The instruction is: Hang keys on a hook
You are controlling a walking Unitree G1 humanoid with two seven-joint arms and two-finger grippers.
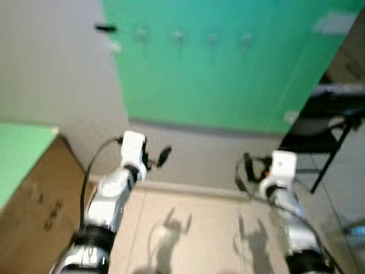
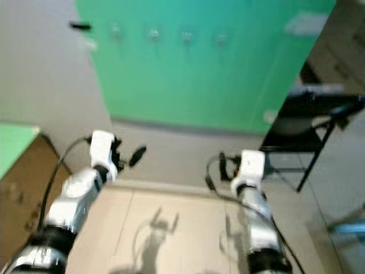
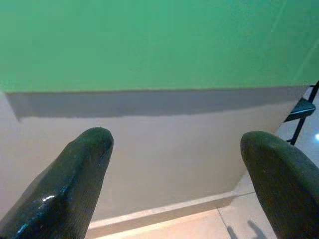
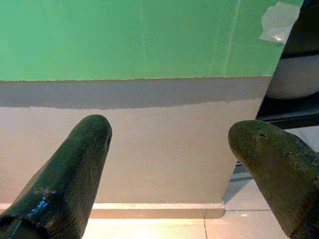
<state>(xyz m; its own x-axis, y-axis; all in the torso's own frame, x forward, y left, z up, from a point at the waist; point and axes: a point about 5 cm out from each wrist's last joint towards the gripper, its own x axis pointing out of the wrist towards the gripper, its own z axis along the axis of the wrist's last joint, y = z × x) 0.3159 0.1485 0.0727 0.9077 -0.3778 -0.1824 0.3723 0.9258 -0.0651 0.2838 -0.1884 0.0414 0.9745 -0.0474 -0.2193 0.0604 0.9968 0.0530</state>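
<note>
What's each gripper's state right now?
Left gripper: open, holding nothing.
Right gripper: open, holding nothing.

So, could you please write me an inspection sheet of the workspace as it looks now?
Surface: beige tiled floor, bare between the arms.
Job's things: row of hooks high on the green panel; keys: nothing seen.
Clutter: cardboard box at left, black chair at right.
Grippers: left end effector open, right end effector open, both empty, facing the wall.
Cables: black cable along the left arm.
Surroundings: grey wall.
</note>
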